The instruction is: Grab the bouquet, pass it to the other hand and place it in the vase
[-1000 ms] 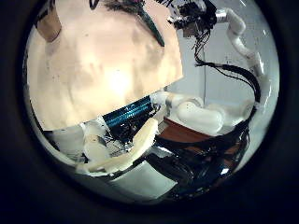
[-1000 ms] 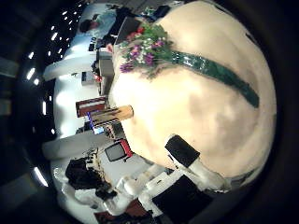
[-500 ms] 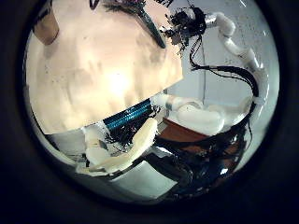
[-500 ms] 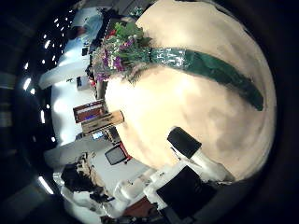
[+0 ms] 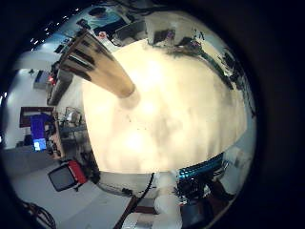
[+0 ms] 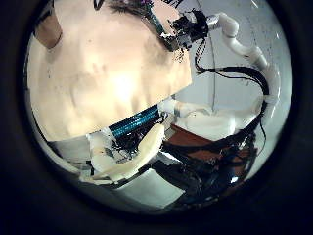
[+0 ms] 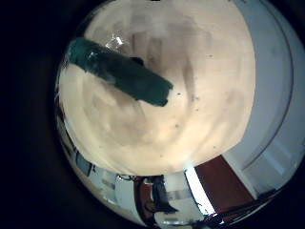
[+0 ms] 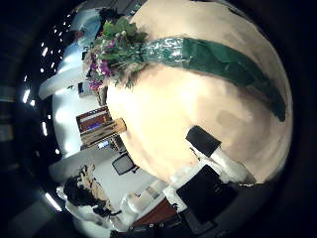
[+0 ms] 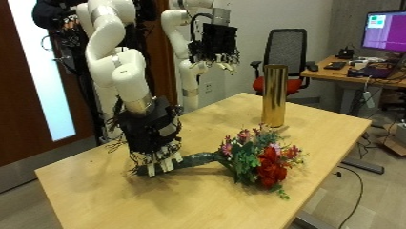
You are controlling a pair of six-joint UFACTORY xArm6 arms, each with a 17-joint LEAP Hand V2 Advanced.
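Observation:
The bouquet [image 9: 260, 159], pink and red flowers on a green wrapped stem [image 9: 197, 163], lies on the wooden table [image 9: 89, 186]. My right hand [image 9: 152, 141] hangs low over the stem's end, fingers straight and pointing down, holding nothing. Its palm views show the stem [image 7: 119, 72] close underneath, and the flowers [image 8: 114, 50] and stem [image 8: 218, 61] flat on the table. The tall golden vase [image 9: 273, 95] stands upright near the table's far edge, also seen from my left palm as the vase [image 5: 95, 65]. My left hand [image 9: 215, 43] is raised high behind, fingers relaxed and empty.
An office chair [image 9: 292, 48] and a desk with a monitor [image 9: 381, 29] stand beyond the table. The table's edge [image 9: 362, 143] runs close past the flowers and the vase.
My right hand has come down closer to the bouquet: the stem and flowers fill more of its palm view. The left hand has stayed still.

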